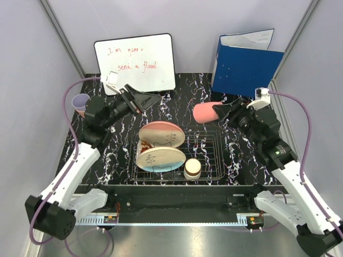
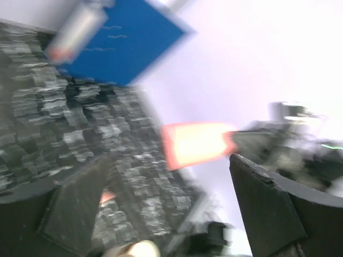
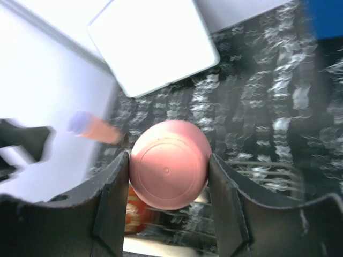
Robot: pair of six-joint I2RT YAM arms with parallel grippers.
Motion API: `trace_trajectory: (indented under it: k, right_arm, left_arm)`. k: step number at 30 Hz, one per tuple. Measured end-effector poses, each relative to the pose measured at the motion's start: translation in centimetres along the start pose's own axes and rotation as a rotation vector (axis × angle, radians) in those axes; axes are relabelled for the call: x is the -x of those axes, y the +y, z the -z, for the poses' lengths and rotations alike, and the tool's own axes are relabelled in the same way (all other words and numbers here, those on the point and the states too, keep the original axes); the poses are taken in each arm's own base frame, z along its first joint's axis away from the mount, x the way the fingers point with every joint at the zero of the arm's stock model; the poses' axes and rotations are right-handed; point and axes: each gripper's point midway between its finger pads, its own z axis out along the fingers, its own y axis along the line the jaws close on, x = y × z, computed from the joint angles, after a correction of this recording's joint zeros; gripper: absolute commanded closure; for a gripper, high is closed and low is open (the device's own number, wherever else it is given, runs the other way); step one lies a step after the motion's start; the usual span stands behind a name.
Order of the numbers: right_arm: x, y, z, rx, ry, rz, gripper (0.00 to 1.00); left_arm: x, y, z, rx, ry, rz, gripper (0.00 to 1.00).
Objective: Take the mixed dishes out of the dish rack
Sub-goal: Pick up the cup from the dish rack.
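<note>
The dish rack [image 1: 211,155] stands in the middle of the table. It holds a cream-pink plate and a cream-and-light-blue plate leaning at its left and a small cream-and-brown bowl [image 1: 192,168] at its front. My right gripper [image 1: 222,111] [image 3: 169,179] is shut on a pink tumbler [image 1: 204,112] [image 3: 169,163], which it holds on its side above the table behind the rack, with both fingers against the tumbler's sides. My left gripper [image 1: 149,100] [image 2: 169,187] is open and holds nothing, up in the air in front of the whiteboard. A lavender tumbler [image 1: 81,101] [image 3: 88,127] stands at the far left.
A whiteboard [image 1: 136,61] leans on the back wall at left and a blue folder [image 1: 244,67] stands at back right. The left wrist view is blurred by motion; it shows the folder [image 2: 123,43] and the pink tumbler [image 2: 195,144].
</note>
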Motion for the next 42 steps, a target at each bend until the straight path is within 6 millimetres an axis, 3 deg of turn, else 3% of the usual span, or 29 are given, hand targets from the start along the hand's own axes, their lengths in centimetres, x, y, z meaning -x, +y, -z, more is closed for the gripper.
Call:
trace_trajectory:
  k: [3, 6, 13, 19, 26, 30, 31, 33, 34, 36, 37, 39, 42]
  right_arm:
    - [-1.3, 1.0, -0.8, 0.144, 0.007, -0.141, 1.00]
    - [-1.6, 2.7, -1.2, 0.292, 0.009, -0.262, 1.00]
    - [-0.3, 7.4, -1.2, 0.606, 0.013, -0.453, 1.00]
    - [-0.2, 8.8, -1.6, 0.716, 0.046, -0.506, 1.00]
    - [-1.1, 9.1, -2.1, 0.758, 0.096, -0.510, 1.00]
    - [-1.7, 9.0, -2.7, 0.752, 0.115, -0.514, 1.00]
    - [-1.8, 8.9, -2.8, 0.752, 0.118, -0.514, 1.00]
    - [-1.9, 9.0, -2.8, 0.753, 0.124, -0.513, 1.00]
    - [-2.0, 9.0, -2.7, 0.754, 0.125, -0.511, 1.00]
    - [-2.0, 9.0, -2.6, 0.757, 0.129, -0.508, 1.00]
    - [-2.0, 9.2, -2.4, 0.763, 0.130, -0.505, 1.00]
    - [-1.8, 9.5, -1.9, 0.778, 0.127, -0.495, 1.00]
    - [-1.8, 9.4, -1.5, 0.768, 0.126, -0.485, 0.46]
  left_arm:
    - [-0.8, -2.0, -0.8, -0.202, 0.013, 0.091, 0.01]
    - [-1.5, -2.6, -1.0, -0.292, 0.040, 0.152, 0.01]
    - [-1.4, -5.4, 0.3, -0.440, 0.055, 0.151, 0.01]
    - [-2.2, -6.5, 0.7, -0.484, 0.090, 0.141, 0.01]
    - [-5.1, -7.4, -0.5, -0.517, 0.186, 0.178, 0.03]
    - [-6.5, -8.4, -1.5, -0.537, 0.237, 0.189, 0.17]
    - [-6.7, -8.8, -1.6, -0.544, 0.246, 0.189, 0.30]
    - [-7.0, -9.2, -1.7, -0.554, 0.257, 0.184, 0.42]
    - [-7.2, -9.4, -1.7, -0.557, 0.262, 0.179, 0.56]
    - [-7.3, -9.5, -1.8, -0.559, 0.263, 0.166, 0.75]
    - [-7.4, -9.4, -1.9, -0.554, 0.267, 0.162, 0.94]
    - [-7.7, -9.1, -2.1, -0.536, 0.275, 0.162, 1.00]
    - [-7.7, -9.0, -2.2, -0.528, 0.274, 0.139, 1.00]
